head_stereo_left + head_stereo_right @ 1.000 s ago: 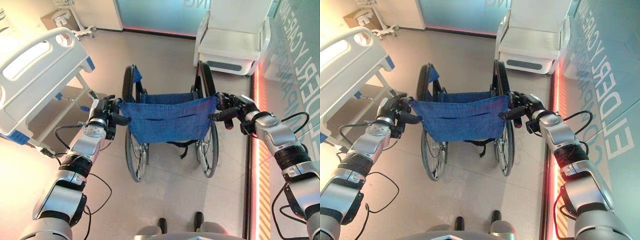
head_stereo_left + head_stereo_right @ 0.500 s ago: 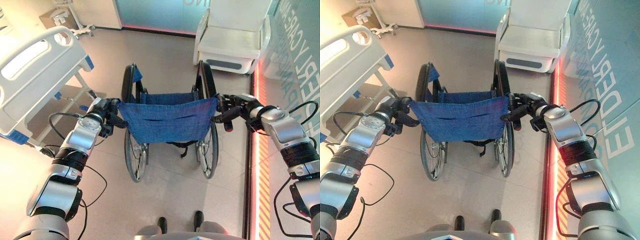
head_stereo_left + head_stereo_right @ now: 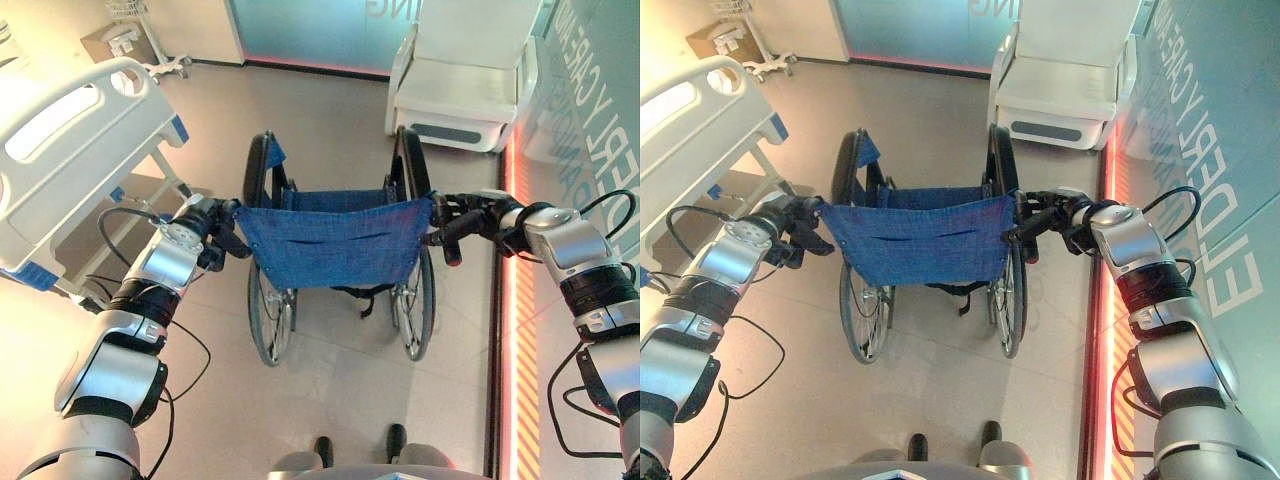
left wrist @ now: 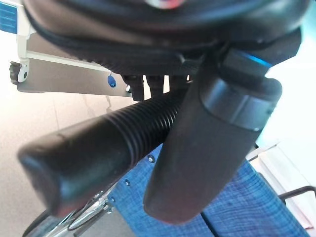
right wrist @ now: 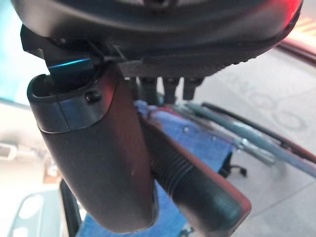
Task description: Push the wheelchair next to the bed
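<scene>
The wheelchair [image 3: 335, 250] is seen from behind, centre of the floor, blue fabric backrest [image 3: 335, 240] stretched btwn the two push handles, big wheels either side. It is standing upright, facing away from the robot.

The L hand [image 3: 205, 225] is open at the L push handle [image 4: 94, 148]; in the L wrist view the ribbed black grip lies by the open fingers w/ the thumb [image 4: 207, 148] laid across it, grip end sticking out past the hand. The R hand [image 3: 480, 215] is open likewise at the R push handle [image 5: 192, 180]; in the R wrist view the thumb [image 5: 98, 153] is over the ribbed grip, whose end pokes out beyond it.

The bed [image 3: 70, 150] is placed to the robot's L, white footboard w/ blue corner pieces, metal frame underneath. The wheelchair is near it but apart, a strip of floor btwn the L wheel and the bed frame. A white padded armchair [image 3: 470, 80] is set ahead to the R, beyond the wheelchair's front. A cardboard box [image 3: 115, 40] and a wheeled stand [image 3: 150, 45] are seen far L by the wall.
</scene>
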